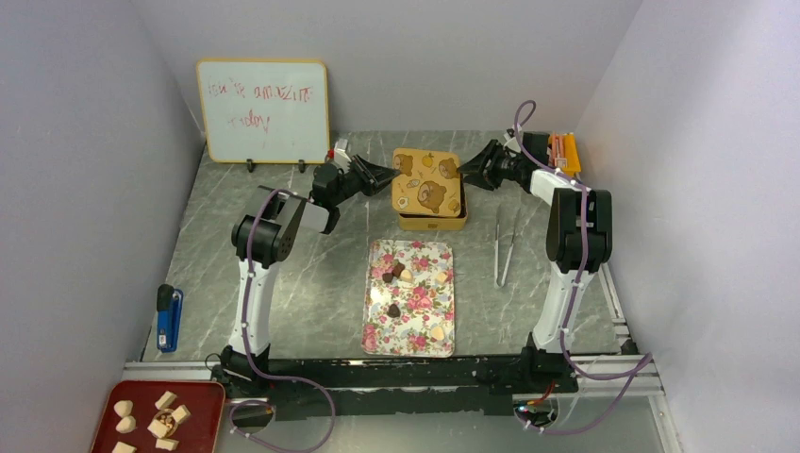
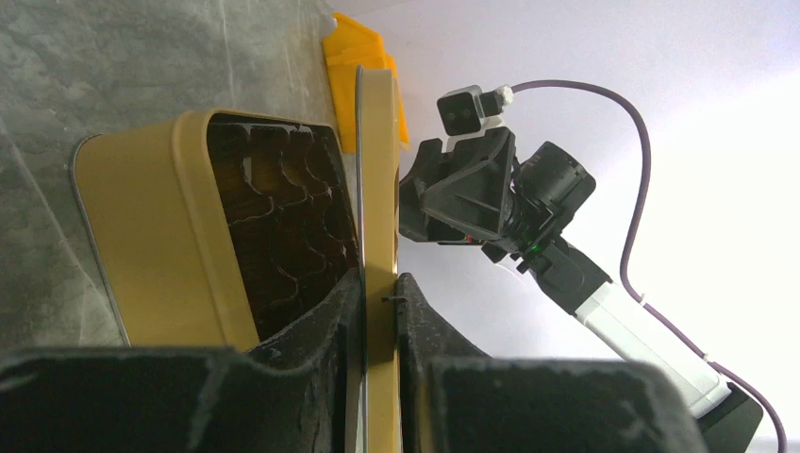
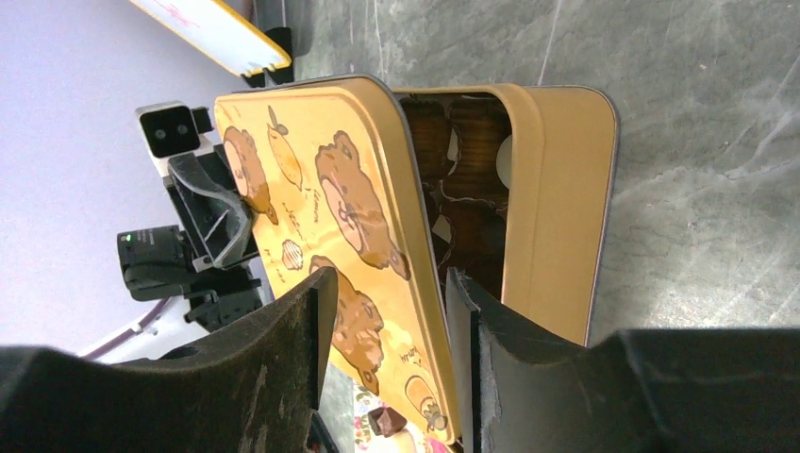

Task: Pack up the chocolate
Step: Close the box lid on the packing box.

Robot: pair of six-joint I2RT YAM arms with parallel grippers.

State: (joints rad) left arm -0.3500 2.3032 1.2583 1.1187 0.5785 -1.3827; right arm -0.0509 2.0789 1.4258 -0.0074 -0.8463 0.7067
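1. The left end effector point(image 2: 379, 279) is clamped on the thin edge of the lid point(image 1: 426, 179), which runs edge-on between its fingers.
2. The right end effector point(image 3: 389, 274) straddles the opposite edge. Its fingers stand wider and have not closed on it, so I judge it is not gripping yet.
3. Held from the left side only, the lid is tilted up off the tin point(image 1: 432, 223), probably so it comes away level instead of jamming.
4. This exposes the brown moulded insert point(image 2: 283, 217), whose cavities are meant for the sweets and look mostly unfilled.
5. The chocolate point(image 1: 393, 310) lies scattered on the floral tray point(image 1: 377, 332), on the worktop just in front of the tin and within reach of both arms.
6. Some sweets are already in the tin; to add more, the lid must be set aside first.
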